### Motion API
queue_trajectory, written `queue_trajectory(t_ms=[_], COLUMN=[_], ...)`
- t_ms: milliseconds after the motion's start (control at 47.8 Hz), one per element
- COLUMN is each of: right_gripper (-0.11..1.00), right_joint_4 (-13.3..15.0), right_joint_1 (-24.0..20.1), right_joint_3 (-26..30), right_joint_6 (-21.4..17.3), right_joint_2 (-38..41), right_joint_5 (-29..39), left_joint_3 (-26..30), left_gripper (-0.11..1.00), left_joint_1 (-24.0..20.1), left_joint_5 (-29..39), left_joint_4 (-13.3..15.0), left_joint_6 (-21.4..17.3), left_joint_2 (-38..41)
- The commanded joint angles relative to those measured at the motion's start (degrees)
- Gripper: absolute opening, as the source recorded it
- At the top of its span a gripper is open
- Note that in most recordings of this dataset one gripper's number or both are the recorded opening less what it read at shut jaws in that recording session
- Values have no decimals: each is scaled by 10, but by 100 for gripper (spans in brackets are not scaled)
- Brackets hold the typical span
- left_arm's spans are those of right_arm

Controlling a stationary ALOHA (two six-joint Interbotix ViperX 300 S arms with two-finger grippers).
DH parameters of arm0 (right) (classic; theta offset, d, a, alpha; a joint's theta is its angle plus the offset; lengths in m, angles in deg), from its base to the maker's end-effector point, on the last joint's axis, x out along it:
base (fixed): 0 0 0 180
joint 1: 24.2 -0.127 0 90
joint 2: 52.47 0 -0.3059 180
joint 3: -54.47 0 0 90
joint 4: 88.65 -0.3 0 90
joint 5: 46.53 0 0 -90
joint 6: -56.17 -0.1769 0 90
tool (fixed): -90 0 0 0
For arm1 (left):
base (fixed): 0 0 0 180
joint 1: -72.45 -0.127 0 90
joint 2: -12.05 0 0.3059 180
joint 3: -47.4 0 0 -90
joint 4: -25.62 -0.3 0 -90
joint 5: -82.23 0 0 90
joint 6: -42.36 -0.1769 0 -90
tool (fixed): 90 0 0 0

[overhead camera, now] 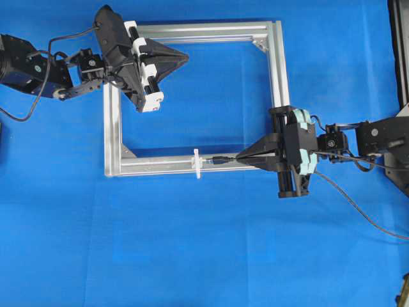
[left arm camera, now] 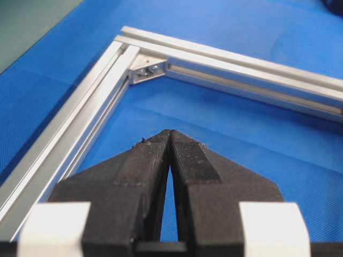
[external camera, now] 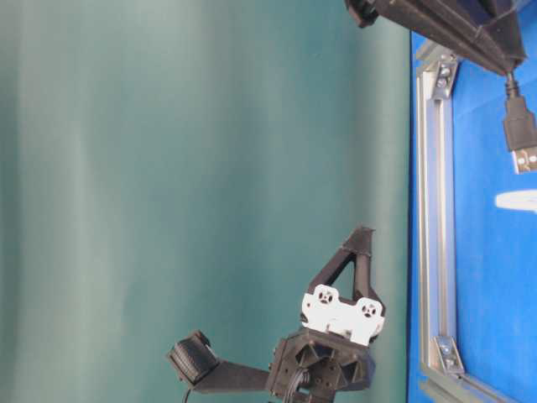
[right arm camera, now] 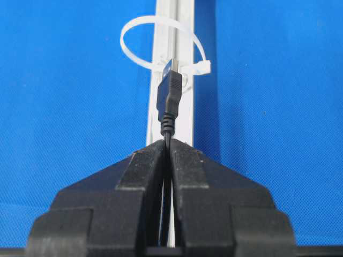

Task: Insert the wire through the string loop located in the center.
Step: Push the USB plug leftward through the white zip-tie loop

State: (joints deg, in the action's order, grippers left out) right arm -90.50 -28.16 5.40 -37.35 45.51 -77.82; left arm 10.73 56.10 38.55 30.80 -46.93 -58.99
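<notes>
So the grab part is done: the right gripper (right arm camera: 167, 147) is clamped on the wire (right arm camera: 169, 99) just behind its plug, and the plug is lined up along the silver frame bar (overhead camera: 160, 167), pointing at the string loop (right arm camera: 161, 45). From the right wrist view the metal tip sits right at the loop's mouth, but I can't tell if it's actually inside yet. The push-through looks like what's left. The left gripper (left arm camera: 170, 140) is pinched shut on nothing, parked over the far corner of the frame.
</notes>
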Motion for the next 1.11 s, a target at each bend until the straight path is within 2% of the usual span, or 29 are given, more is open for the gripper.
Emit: queue_trajectory(t_ms=[0,774,1088], right_gripper=[-2,-2,-2], right_joint_4=[0,0,2], right_joint_1=[1,0,-4], right_joint_3=[6,8,51], right_joint_6=[1,1,1], right_joint_2=[-7,-4,28], right_joint_5=[-6,-6,-3], left_joint_3=[5,5,5], left_gripper=[0,0,0], left_joint_1=[0,0,0], left_joint_5=[-3,-3,-3], left_joint_4=[-1,-1,-1], left_joint_6=[-1,-1,-1], left_joint_2=[-15,-15,-15])
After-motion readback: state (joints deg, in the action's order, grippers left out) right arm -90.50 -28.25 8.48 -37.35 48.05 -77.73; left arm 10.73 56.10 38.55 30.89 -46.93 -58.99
